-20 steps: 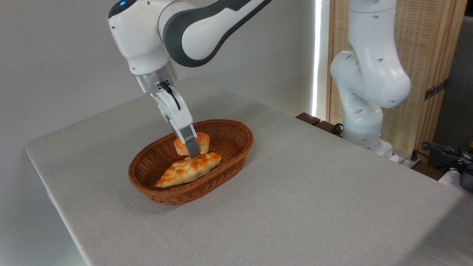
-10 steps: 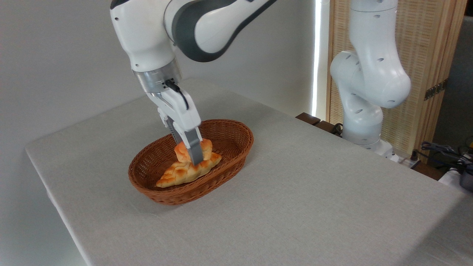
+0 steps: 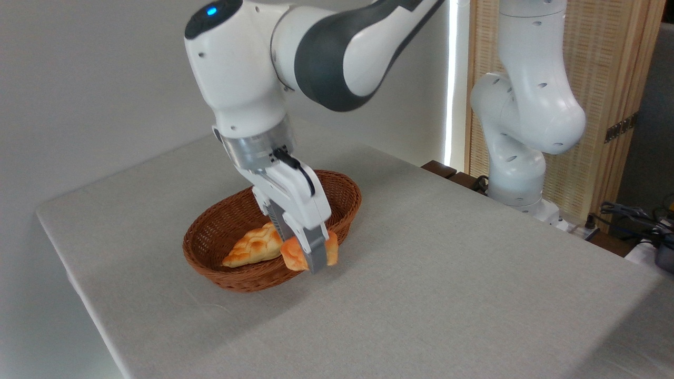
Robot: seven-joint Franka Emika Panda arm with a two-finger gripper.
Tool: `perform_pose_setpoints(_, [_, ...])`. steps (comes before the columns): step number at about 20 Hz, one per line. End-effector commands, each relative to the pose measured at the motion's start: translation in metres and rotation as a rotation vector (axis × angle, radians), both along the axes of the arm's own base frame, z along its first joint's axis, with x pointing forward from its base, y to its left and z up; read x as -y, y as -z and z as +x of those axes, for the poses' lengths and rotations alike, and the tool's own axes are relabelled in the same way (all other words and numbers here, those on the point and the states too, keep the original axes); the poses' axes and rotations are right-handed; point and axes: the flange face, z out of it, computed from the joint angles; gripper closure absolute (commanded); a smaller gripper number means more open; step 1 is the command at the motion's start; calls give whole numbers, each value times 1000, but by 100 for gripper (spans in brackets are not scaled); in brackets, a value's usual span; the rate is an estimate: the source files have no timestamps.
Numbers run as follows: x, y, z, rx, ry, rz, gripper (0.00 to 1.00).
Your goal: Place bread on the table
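The bread (image 3: 295, 253), a small orange-golden bun, hangs in the air over the near right rim of the wicker basket (image 3: 221, 223). My gripper (image 3: 311, 258), partly open, has it between its fingers, and the near finger covers the bun's middle. The table (image 3: 447, 263) is a large surface under light grey cloth, lying below the bun. Part of the bun's near side is hidden by the fingers.
A longer, paler braided loaf (image 3: 253, 246) lies inside the basket. The arm's white base (image 3: 518, 131) stands at the table's far right edge, with cables (image 3: 626, 213) beyond it. The table's left edge drops off near the basket.
My gripper has lifted the bun from the basket's middle and carried it toward the camera and to the right, over the basket's near rim. The braided loaf stayed in place.
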Motion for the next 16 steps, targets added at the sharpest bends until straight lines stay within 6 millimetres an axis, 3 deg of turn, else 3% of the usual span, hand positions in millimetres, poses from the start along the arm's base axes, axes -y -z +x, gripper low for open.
perform_pose_setpoints(1, [-10, 5, -1, -16, 26, 7, 0])
perform_pose_setpoints(16, [-7, 13, -2, -38, 32, 8, 0])
